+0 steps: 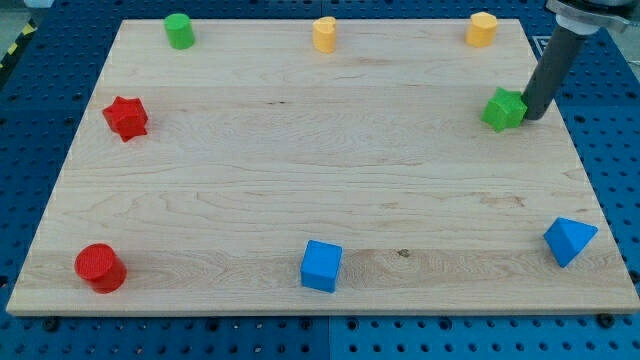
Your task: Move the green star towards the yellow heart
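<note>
While the green star (504, 109) sits near the view's right edge of the table (300, 170), its compact, roughly even outline shows no clear long axis, and which way its points face is too small to tell. My tip (531, 116) touches or nearly touches the star's right side, so the rod (549, 72) stands just beside the block toward the view's right. The rod leans slightly, its upper part running up and to the right out of the view's top. No claw is fitted on this arm, so nothing is clenched or released; the rod simply rests at the star's flank.

Above the star, toward the view's top, a yellow block (481, 29) stands close to the table's far edge, slightly left of the star. Farther left of the star along that same edge is a second yellow block (325, 34); which of the two is the heart I cannot make out. Left again is a green cylinder (179, 31).

Well left of the star lies a broad stretch of bare wood reaching to a red star (125, 118). Below the star, toward the view's bottom, a blue wedge-like block (569, 240) sits by the right edge, a blue cube (321, 266) lies lower left, and a red cylinder (100, 268) is far to the lower left.
</note>
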Motion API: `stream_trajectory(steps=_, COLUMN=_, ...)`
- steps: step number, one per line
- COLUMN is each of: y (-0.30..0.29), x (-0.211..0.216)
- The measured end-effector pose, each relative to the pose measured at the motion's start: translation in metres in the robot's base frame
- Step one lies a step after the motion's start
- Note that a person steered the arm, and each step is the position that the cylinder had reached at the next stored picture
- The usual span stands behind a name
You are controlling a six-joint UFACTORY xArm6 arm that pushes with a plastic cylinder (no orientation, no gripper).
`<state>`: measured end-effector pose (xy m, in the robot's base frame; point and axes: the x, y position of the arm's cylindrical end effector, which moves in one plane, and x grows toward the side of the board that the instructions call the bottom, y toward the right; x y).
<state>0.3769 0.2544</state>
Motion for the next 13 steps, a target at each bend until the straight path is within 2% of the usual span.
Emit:
stream_trajectory(steps=2, y=0.002, x=0.058)
stream_trajectory(steps=7, y=-0.022, x=0.013)
stream_trajectory(steps=10, y=-0.100, x=0.013)
stream_trajectory(steps=13, y=-0.138, x=0.001)
